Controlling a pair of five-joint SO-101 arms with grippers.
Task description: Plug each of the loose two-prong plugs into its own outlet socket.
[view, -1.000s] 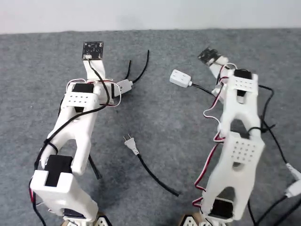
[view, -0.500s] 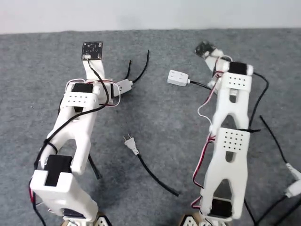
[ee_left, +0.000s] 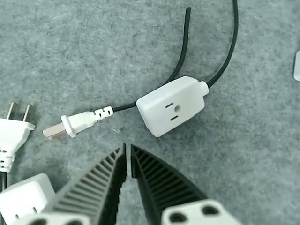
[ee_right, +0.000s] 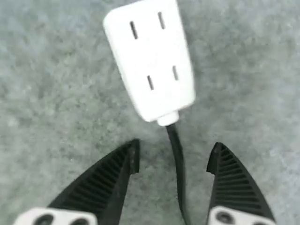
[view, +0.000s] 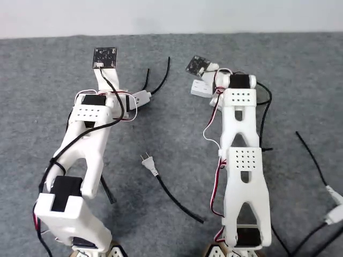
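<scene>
My left gripper [ee_left: 127, 151] is shut on nothing and hovers just short of a white outlet socket [ee_left: 171, 105] lying on the grey carpet. A small white two-prong plug [ee_left: 75, 124] on a black cable lies beside that socket, and a second plug [ee_left: 11, 129] sits farther off. My right gripper [ee_right: 173, 150] is open above the black cable [ee_right: 175, 154] of a white two-outlet socket [ee_right: 150, 65], its fingers on either side of the cable. In the high view this socket [view: 200, 88] lies by the right arm's wrist. Another loose plug [view: 149, 162] lies between the arms.
Another white socket block [ee_left: 23, 201] lies close to the left gripper's base. The loose plug's black cable [view: 179, 203] runs toward the front of the carpet. More white plugs and cables [view: 332, 206] lie at the right edge.
The right arm has swung left and now sits over the white two-outlet socket. The left arm and the loose plug have not moved.
</scene>
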